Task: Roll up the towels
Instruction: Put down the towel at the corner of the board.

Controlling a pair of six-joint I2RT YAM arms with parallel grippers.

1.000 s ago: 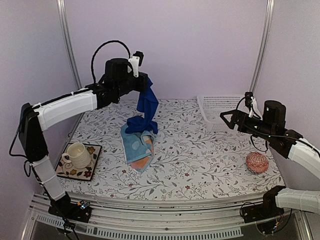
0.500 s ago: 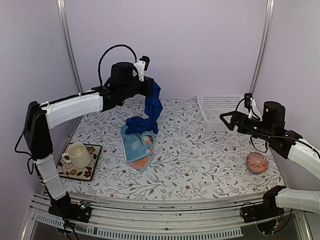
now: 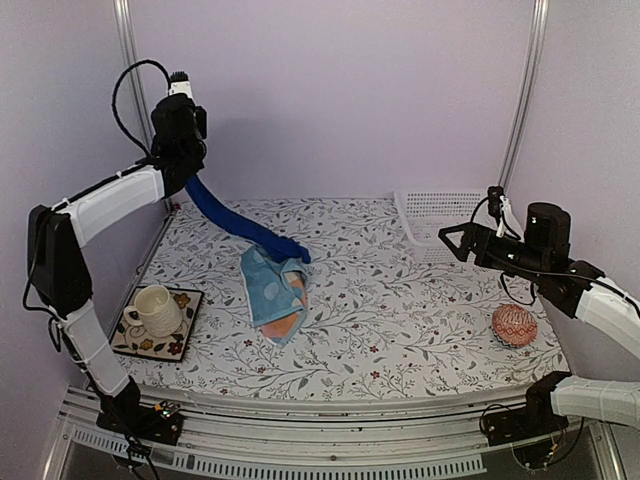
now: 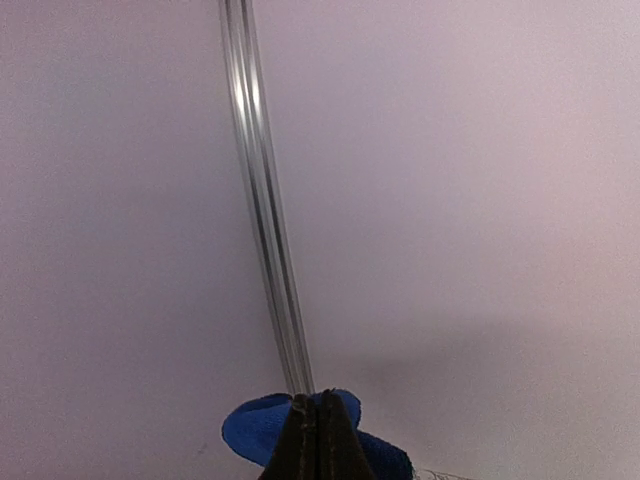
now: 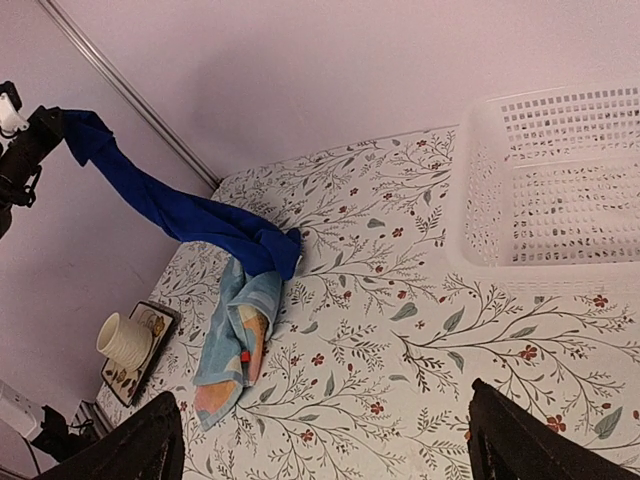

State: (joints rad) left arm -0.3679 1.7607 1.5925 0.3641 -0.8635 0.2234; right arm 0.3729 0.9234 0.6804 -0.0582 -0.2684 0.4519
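Royal-blue towel (image 3: 235,225): one end is clamped in the left jaws, which are fully closed on the cloth, a blue fold bulging out on either side of them in the left wrist view. The left arm (image 3: 110,200) holds this end high at the far left corner, close beside the metal post (image 3: 128,70). From there the towel slopes down, unrolled and stretched long, to the floral surface (image 3: 400,320). Its lower end lies bunched left of centre, against the far edge of the light-blue towel (image 3: 275,295); it appears to overlap that edge, though the top view does not settle it.

Light-blue towel: flat on the surface, loosely folded and rumpled, not rolled, with orange and white marks showing at its near end.

Right jaws: spread wide with nothing between them, both fingertips (image 5: 150,445) at the bottom corners of the right wrist view. The right arm (image 3: 560,270) holds them above the surface, just in front of the white basket (image 3: 405,215) at the far right, well apart from both towels.

Other items: a pink-red patterned ball (image 3: 514,325) near the right edge; a cream cup (image 3: 155,308) standing on a flowered tile (image 3: 180,345) at the near left
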